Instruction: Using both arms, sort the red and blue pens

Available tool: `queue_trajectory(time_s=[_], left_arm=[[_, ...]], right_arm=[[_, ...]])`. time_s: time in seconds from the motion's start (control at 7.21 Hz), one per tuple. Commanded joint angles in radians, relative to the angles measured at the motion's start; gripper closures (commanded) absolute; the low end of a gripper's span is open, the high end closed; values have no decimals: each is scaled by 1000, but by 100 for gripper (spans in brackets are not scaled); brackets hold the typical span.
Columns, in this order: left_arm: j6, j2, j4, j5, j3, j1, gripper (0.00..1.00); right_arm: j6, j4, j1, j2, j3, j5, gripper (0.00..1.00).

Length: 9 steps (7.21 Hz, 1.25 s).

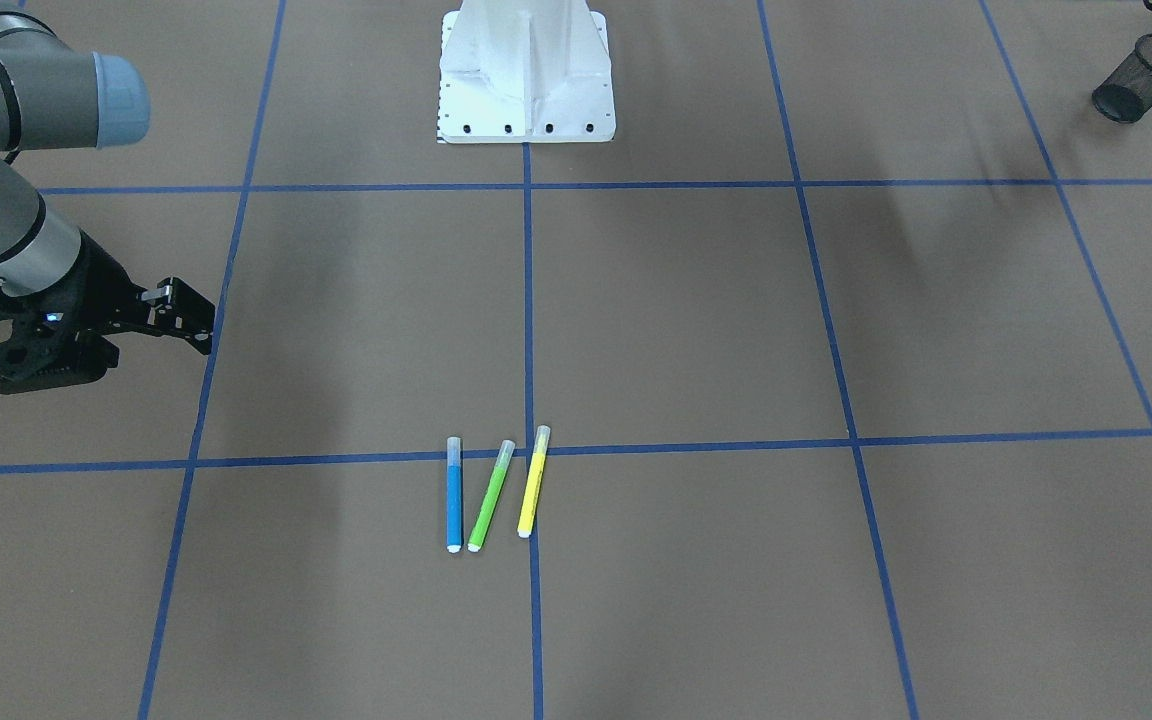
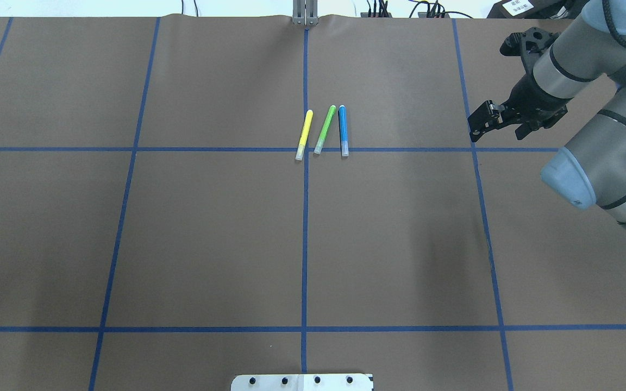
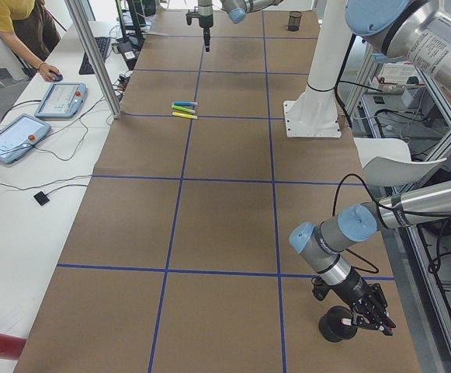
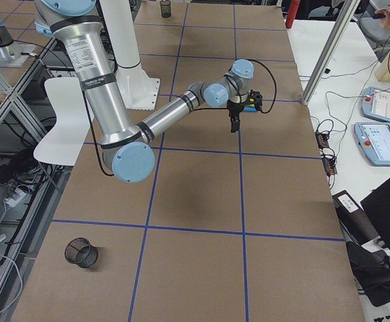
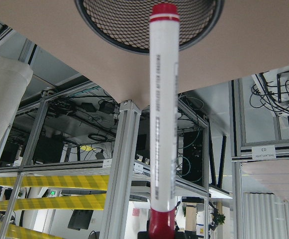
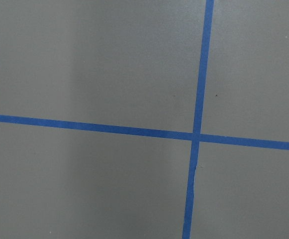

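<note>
Brown taped table (image 1: 736,320), green highlighter (image 1: 491,495) between blue pen (image 1: 454,497) and yellow highlighter (image 1: 533,482)

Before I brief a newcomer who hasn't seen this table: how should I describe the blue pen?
Start at the white robot base and follow the central tape line away to the yellow highlighter on it. The blue pen lies toward the robot's right, just past the green highlighter, the only blue one.

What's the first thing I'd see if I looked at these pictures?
Bright against the brown table, a blue pen, a green pen and a yellow pen lie side by side in the middle. Near one corner the left gripper holds a red pen by a black mesh cup. The right gripper hangs beside the pens, apart.
</note>
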Motion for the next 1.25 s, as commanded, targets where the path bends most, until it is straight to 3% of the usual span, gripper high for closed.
queue_trajectory(time_s=[0.0,0.56,0.69,0.83,1.11], left_arm=[[1,-1,-32,-14,20,0,93],[0,0,-47,-29,20,0,78],[0,0,-52,-29,20,0,53],[0,0,-54,-31,20,0,1],[1,-1,-54,-31,20,0,0]], right_arm=[[2,0,0,1,1,0,0],[2,0,0,1,1,0,0],[2,0,0,-1,1,0,0],[0,0,0,-1,1,0,0],[2,-2,-2,-3,9,2,0]])
